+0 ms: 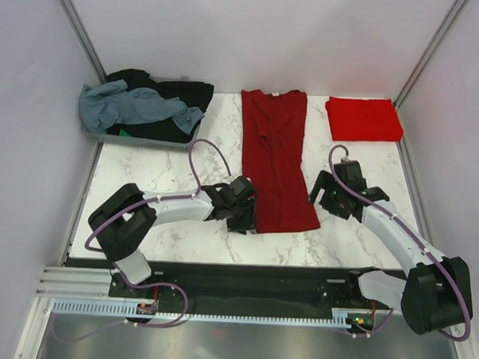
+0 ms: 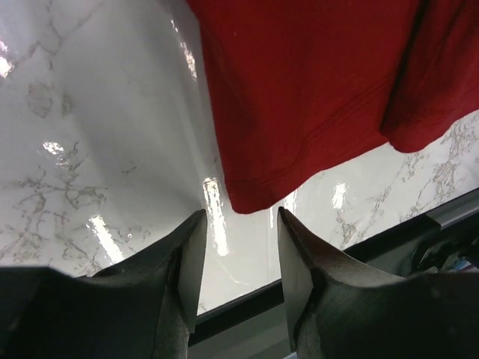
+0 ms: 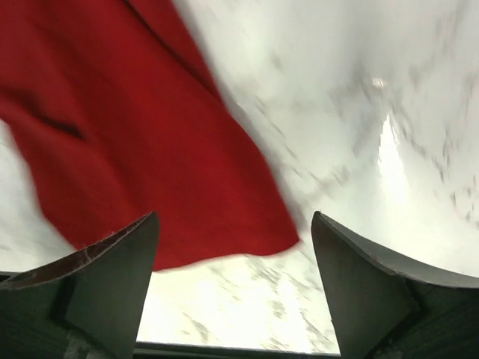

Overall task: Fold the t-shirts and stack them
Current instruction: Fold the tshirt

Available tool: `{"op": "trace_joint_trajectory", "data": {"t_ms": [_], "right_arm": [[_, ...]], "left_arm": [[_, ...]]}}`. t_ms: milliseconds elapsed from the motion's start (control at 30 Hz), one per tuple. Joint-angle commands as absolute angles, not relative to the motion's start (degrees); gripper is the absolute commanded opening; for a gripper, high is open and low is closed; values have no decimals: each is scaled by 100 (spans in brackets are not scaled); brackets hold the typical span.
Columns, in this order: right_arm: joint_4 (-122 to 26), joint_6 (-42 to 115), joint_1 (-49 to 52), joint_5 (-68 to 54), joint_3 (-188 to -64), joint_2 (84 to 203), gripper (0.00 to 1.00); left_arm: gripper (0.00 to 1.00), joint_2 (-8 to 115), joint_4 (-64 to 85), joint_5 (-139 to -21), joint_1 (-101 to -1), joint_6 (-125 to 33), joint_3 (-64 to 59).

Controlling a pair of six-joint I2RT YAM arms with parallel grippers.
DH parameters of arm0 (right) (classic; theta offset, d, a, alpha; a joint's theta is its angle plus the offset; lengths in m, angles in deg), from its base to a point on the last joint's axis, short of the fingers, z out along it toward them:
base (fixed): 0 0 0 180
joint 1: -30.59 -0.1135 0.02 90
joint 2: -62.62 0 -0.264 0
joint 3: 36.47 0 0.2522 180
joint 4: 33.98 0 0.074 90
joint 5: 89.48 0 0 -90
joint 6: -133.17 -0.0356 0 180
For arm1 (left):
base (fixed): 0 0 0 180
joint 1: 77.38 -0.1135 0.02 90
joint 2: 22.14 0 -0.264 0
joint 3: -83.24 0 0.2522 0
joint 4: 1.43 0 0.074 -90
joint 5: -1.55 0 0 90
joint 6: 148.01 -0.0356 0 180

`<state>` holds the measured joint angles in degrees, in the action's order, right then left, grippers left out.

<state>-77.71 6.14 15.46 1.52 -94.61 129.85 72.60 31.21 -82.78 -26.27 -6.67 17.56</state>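
Observation:
A dark maroon t-shirt lies as a long narrow strip down the middle of the marble table, collar at the far end. Its near left corner sits just beyond the tips of my left gripper, which is open with nothing between its fingers. At the shirt's near right corner, my right gripper is wide open and low over the hem, holding nothing. A brighter red t-shirt, folded to a rectangle, rests at the back right.
A grey tray at the back left holds a heap of grey-blue, black and green tees. White walls close in the sides and back. A black rail runs along the near table edge.

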Motion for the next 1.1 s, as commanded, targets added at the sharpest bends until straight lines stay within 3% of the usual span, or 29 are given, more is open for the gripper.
{"op": "trace_joint_trajectory", "data": {"t_ms": [0, 567, 633, 700, 733, 767, 867, 1067], "right_arm": [[-7851, 600, 1530, -140, -8673, 12644, 89], [-6637, 792, 1539, -335, -7871, 13214, 66], [-6523, 810, 1530, -404, -7827, 13337, 62], [-6400, 845, 1530, -510, -7791, 13390, 45], [-6400, 854, 1530, -554, -7783, 13399, 35], [-6400, 854, 1530, -624, -7791, 13391, 19], [-6653, 845, 1530, -843, -8027, 13233, 0], [-8270, 591, 1521, -924, -9433, 12187, 0]], "left_arm": [[49, 7358, 2833, -8651, -2509, -281, 1542], [48, 7648, 2868, -9152, -2465, -290, 1297], [42, 7761, 2877, -9205, -2474, -333, 1235], [30, 7850, 2886, -9258, -2465, -360, 1121], [11, 7946, 2895, -9275, -2465, -404, 1060], [2, 7964, 2929, -9267, -2465, -413, 929], [2, 7720, 3438, -9258, -2456, -396, 534], [2, 6200, 5108, -9819, -2430, -167, -188]]}}
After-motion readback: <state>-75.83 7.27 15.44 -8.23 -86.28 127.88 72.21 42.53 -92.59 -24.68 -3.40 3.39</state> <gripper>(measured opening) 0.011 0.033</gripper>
